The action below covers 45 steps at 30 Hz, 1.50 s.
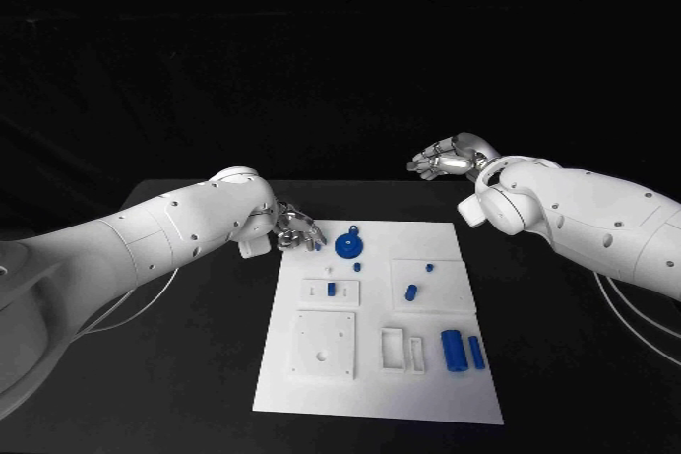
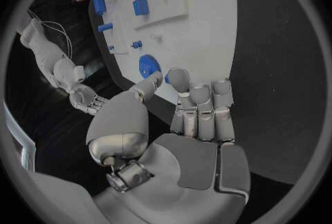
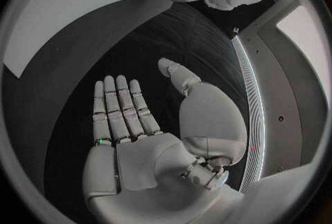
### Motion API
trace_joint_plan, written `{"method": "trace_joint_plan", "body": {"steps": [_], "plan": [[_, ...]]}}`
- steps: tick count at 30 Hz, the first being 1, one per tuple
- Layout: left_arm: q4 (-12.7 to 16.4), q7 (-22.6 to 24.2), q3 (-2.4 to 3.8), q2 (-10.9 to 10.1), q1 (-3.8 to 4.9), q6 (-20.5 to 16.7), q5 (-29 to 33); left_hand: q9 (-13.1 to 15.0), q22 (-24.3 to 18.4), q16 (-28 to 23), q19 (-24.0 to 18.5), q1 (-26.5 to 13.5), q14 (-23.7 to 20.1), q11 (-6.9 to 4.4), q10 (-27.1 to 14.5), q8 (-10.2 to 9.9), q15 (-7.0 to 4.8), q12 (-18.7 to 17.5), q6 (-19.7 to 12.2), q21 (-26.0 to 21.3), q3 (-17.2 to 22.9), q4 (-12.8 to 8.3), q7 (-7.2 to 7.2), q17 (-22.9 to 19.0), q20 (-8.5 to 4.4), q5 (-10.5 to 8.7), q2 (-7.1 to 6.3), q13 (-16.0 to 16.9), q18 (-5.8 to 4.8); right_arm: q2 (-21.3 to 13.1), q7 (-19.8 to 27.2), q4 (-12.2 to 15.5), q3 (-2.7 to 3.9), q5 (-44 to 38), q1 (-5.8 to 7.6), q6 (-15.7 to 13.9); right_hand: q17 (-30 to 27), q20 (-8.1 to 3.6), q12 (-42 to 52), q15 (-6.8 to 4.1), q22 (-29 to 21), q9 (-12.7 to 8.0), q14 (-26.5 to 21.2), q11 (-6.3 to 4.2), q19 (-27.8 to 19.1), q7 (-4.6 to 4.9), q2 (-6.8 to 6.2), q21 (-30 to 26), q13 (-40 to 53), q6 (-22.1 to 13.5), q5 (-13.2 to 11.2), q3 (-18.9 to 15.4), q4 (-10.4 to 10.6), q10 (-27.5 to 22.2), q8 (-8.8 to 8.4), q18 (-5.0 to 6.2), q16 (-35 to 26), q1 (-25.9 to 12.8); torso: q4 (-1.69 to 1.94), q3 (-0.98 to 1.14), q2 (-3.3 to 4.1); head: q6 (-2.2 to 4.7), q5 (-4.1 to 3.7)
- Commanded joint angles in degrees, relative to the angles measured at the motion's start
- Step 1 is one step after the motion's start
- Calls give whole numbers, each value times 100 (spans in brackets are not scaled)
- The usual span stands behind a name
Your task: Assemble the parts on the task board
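- The step in hand looks like picking up the small blue part left of the gear, which lies near the far left corner of the task board (image 1: 426, 395). To do it well, the left hand (image 1: 295, 228) should close on the small blue part squarely and lift straight, without dragging it over the small blue pegs (image 1: 358, 267) nearby.
- The left hand sits at the board's far left edge, fingers apart and reaching around the small blue part; whether a fingertip (image 2: 179, 77) touches it, I cannot tell. It holds nothing.
- The right hand (image 1: 449, 157) hovers beyond the board's far edge, open-palmed and empty.
- Other blue parts (image 1: 456, 350) lie nearer the board's near right corner.
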Motion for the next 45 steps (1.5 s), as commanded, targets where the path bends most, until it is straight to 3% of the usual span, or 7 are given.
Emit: {"method": "trace_joint_plan", "body": {"steps": [1, 26, 32, 36, 45], "plan": [[13, 25, -20, 26, -40, 204, 9, -14, 53, 15, -48, 43, -12, 8, 11, 29, 13, 3, 54, -34, -10, -38, -10, -2, -617, -24, 44, 2, -16, 7, 19, -2, 2, -14, 1, 57, -8, 2, -24, -4, 8, -10, -33, 28, -46, 175, 0, -27, -9, -42, 25, -34, -6, -2, 19, -81, -8, 31, 4, 0, 0, 0, 2], [-111, 18, -20, 70, -42, 70, 134, -92, 48, 23, -36, -179, -7, 6, 23, -17, 10, -4, 69, -62, -81, 103, -11, -17, -619, -22, 272, -17, -22, 27, 21, -18, 2, -14, 1, 64, -14, 3, -23, -2, 18, -12, -39, 29, -50, 176, 0, -34, -12, -45, 24, -37, -3, -4, 22, -83, -3, 32, 0, 0, 6, 8, 1], [-167, 12, -21, 108, -54, 95, 138, -104, 55, 29, -36, -155, -4, 1, 29, -18, 5, -1, 84, -63, -52, 84, -15, -19, -625, -20, 408, -19, -17, 30, 21, -16, 2, -14, 1, 67, -16, 3, -22, -2, 20, -13, -40, 29, -51, 176, 0, -35, -13, -45, 24, -38, -3, -4, 22, -83, -2, 32, -3, -1, 7, 13, 1], [-174, 10, -21, 99, -57, 101, 138, -116, 72, 34, -38, 69, -4, -5, 31, -10, -1, 1, 111, -54, 62, -132, -23, -23, -634, -11, 643, -23, -10, 27, 19, -24, 2, -14, 1, 59, -17, 3, -22, -2, 21, -13, -41, 29, -52, 176, 0, -36, -13, -46, 25, -37, -4, -4, 23, -83, -1, 35, -5, -3, 9, 5, -1], [-170, 26, -21, 54, -65, -2, 138, -123, 85, 40, -18, 480, 11, -20, 49, 58, -10, 3, 242, -43, 234, -576, -41, -39, -625, 41, 922, -40, -36, 36, 20, -33, 2, -14, 1, 68, -20, 3, -22, -1, 25, -14, -45, 29, -54, 176, -3, -40, -14, -47, 30, -36, -4, -6, 24, -84, 0, 38, 3, -2, 5, -2, 1]]}}
